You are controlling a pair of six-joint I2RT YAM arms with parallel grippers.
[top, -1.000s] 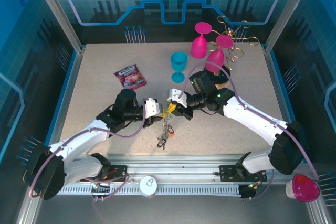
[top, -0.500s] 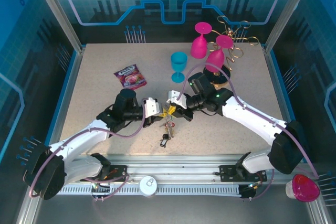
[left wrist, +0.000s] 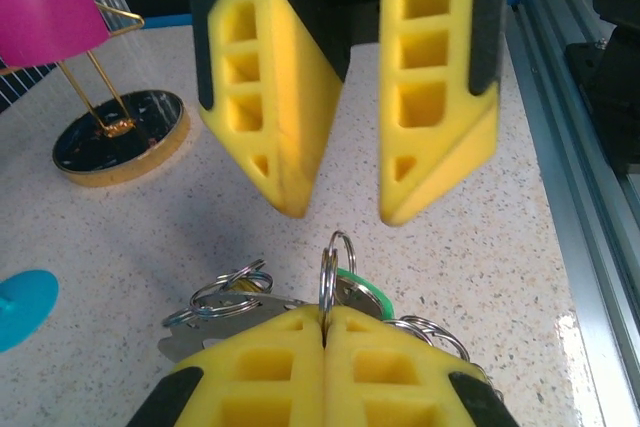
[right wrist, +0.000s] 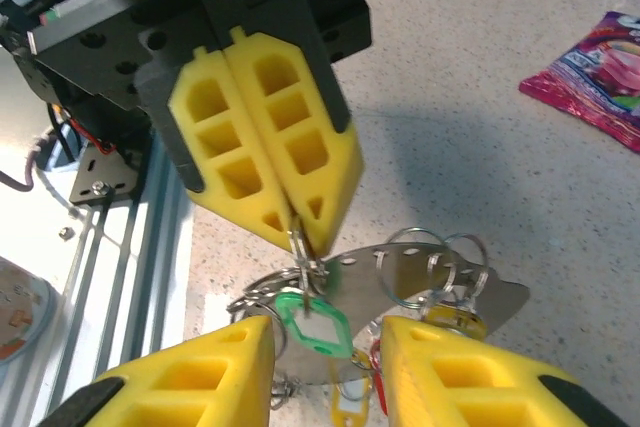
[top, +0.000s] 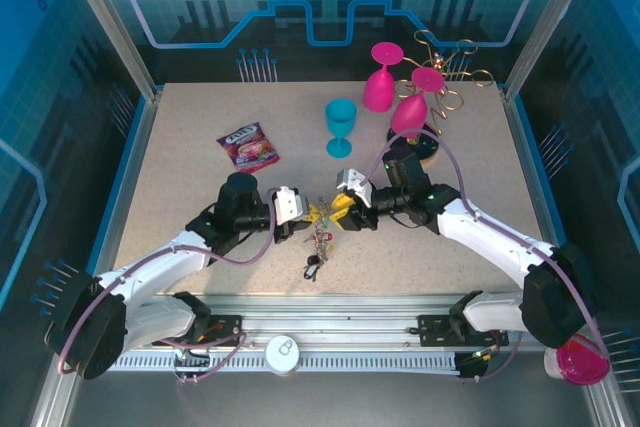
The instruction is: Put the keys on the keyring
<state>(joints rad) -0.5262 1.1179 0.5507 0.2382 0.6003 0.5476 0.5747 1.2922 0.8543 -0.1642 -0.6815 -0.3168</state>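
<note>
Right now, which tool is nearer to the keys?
Left. The left tool is shut on a small ring of the keys. The right tool faces it, open, just off the bunch and apparently not touching it.

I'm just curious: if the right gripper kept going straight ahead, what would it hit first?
Probably the bunch of keys hanging from the shut left gripper, right before the right gripper; depth is unclear.
</note>
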